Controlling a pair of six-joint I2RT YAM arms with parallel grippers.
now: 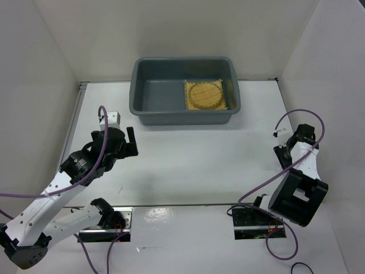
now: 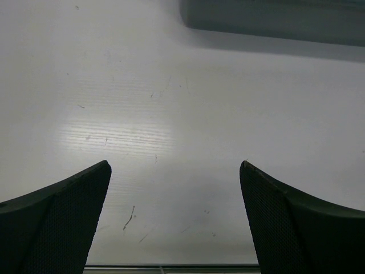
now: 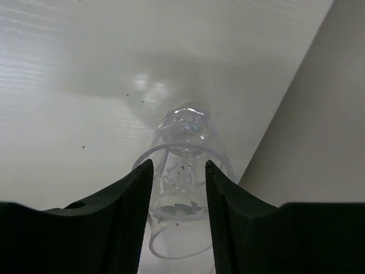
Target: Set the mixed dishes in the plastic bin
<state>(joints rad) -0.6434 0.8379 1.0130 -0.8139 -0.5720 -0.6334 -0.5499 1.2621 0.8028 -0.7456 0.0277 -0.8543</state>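
Note:
The dark grey plastic bin [image 1: 185, 117] stands at the back centre of the table; its wall also shows at the top of the left wrist view [image 2: 274, 17]. Inside it, at the right end, lies the square yellow slatted mat [image 1: 188, 84] with an orange-brown round disc [image 1: 206, 95] on top. My left gripper [image 1: 132, 145] is open and empty over bare table [image 2: 175, 165], left of and in front of the bin. My right gripper [image 1: 285, 151] is by the right wall, its fingers part open at a clear plastic cup [image 3: 182, 128].
White walls enclose the table on the left, back and right; the right wall [image 3: 319, 114] is just beside the right gripper. Purple cables loop off both arms. Two metal base plates [image 1: 251, 220] sit at the near edge.

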